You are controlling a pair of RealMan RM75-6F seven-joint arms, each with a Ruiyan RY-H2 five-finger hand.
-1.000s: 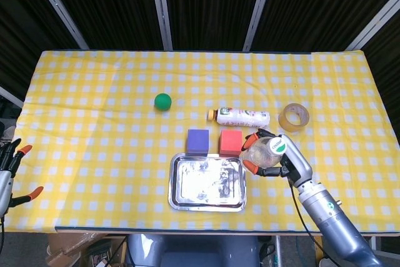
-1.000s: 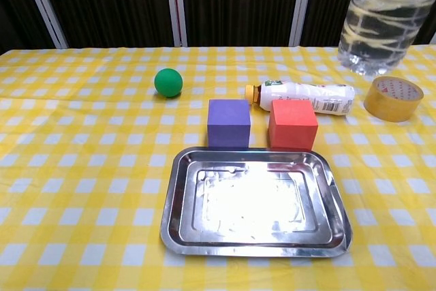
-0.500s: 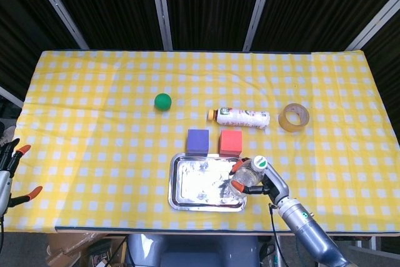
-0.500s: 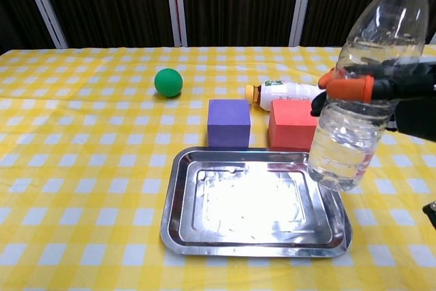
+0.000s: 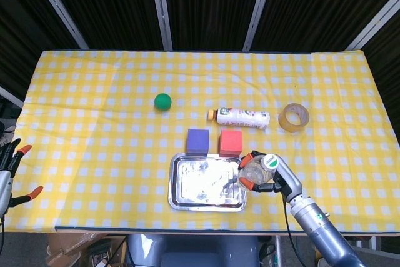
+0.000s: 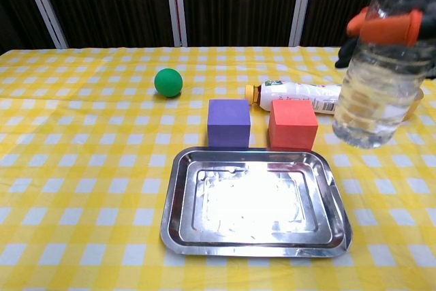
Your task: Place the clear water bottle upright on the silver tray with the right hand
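So the clear water bottle [image 6: 380, 66] is up in the air, gripped by the right hand [image 5: 270, 176], sitting just off the silver tray [image 6: 178, 189] at about its 3 o'clock edge. It looks roughly upright with a slight lean, cap toward the head camera, base hanging over the yellow checked cloth [image 5: 94, 123] rather than over the tray floor. Orange-tipped fingers [image 6: 383, 24] are wrapped around the upper body of the bottle; the thumb side I can't make out.

To do this bit well, I'd slide it toward 9 o'clock until the base is fully inside the rim, square it up vertical, then lower straight down and only let go once the bottom sits flat. The raised lip could tip it if it lands half on.

At the tray's 12 o'clock sit a purple cube [image 6: 229, 123] and a red cube [image 6: 292, 125], so don't swing wide that way. Behind them lies a white drink bottle [image 6: 300, 95] with a green-marked label, text too small to read. Tape roll [image 5: 294, 117] has red print, unreadable too. Green ball [image 6: 168, 82] is well off toward 11.

Left hand [image 5: 11, 170] hangs at the left table edge, fingers spread, holding nothing.
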